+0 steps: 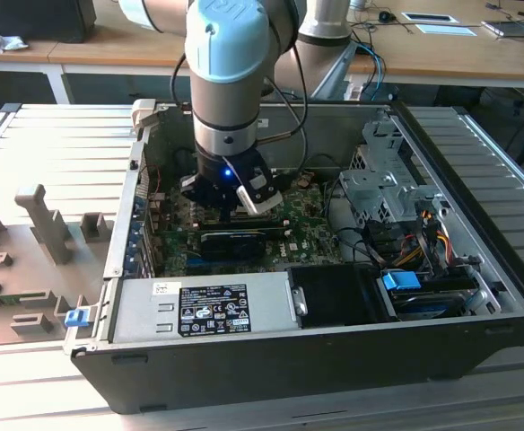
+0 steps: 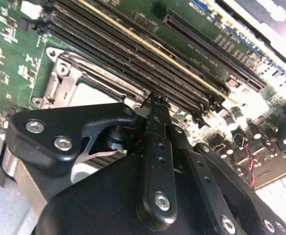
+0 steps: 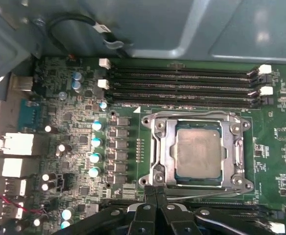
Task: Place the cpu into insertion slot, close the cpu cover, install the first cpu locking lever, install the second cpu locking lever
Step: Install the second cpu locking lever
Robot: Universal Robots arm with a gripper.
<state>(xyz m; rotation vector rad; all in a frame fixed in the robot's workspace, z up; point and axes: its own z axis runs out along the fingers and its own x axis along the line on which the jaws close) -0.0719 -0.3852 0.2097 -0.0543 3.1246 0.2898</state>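
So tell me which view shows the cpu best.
The first wrist view: the cpu lies square-on in its socket under the cover. In the second wrist view the gripper hides most of it; in the exterior view the arm blocks it.

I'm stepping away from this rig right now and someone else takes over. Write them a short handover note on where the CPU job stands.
Gripper: fingers together, empty, tips at the socket's edge beside a thin lever rod.
CPU: seated in the insertion slot.
CPU cover: closed down over the chip, which shows through its cut-out.
Done: CPU placed, cover closed.
Left: the locking levers; I cannot tell from these views whether either is latched yet.
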